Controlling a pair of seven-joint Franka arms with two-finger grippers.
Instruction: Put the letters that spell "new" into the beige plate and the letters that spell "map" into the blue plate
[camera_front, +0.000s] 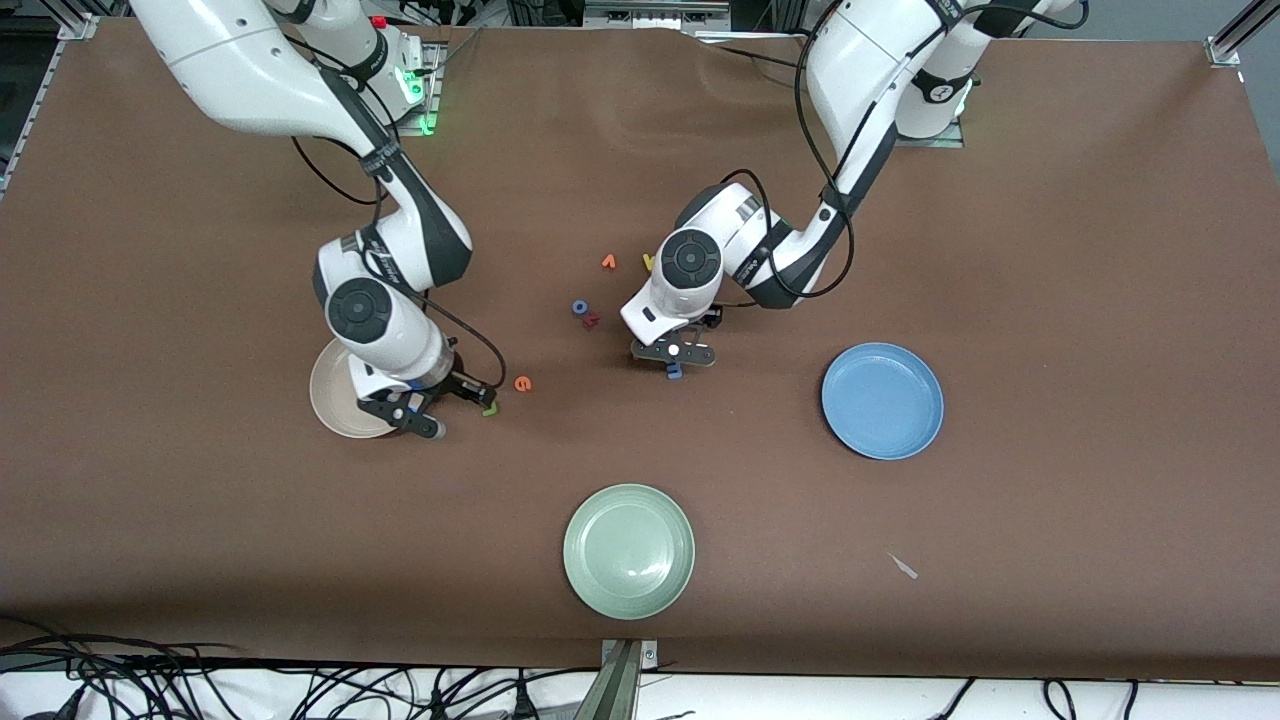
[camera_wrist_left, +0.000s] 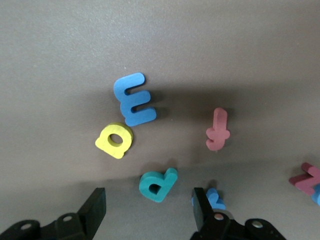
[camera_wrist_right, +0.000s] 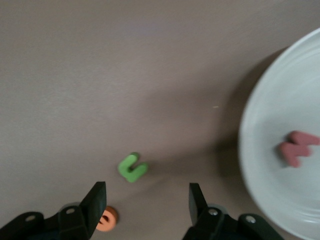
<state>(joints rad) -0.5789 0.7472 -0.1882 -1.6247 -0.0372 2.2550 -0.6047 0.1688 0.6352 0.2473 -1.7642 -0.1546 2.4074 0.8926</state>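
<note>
Right now the right gripper (camera_front: 440, 405) is hanging low over the table by the rim of the beige plate (camera_front: 330, 400), on the side toward the left arm's end; its fingers are standing apart with nothing between them, as the right wrist view shows (camera_wrist_right: 145, 200). Inside that plate the pinkish-red w (camera_wrist_right: 297, 148) is lying flat. The green n (camera_front: 489, 409) is lying on the table just beside the plate, and the orange e (camera_front: 523, 383) is sitting near it, a little farther from the front camera. The left gripper (camera_front: 676, 362) is hovering over the middle of the table, its jaws also standing open and empty (camera_wrist_left: 147, 210). Under it, in the left wrist view, the blue m (camera_wrist_left: 134, 99), the yellow a (camera_wrist_left: 115, 140) and the teal-green p (camera_wrist_left: 158, 184) are lying close together on the brown table (camera_front: 1000, 200), the m and the a almost touching. A pinkish f (camera_wrist_left: 218, 129) is resting beside them, another blue letter (camera_wrist_left: 216, 199) is peeking out by one fingertip, and a red letter (camera_wrist_left: 307, 178) is showing at the picture's edge. The blue plate (camera_front: 882, 400) is sitting toward the left arm's end of the table, holding no letters. A pale green plate (camera_front: 628, 550) is lying nearest the front camera.
</note>
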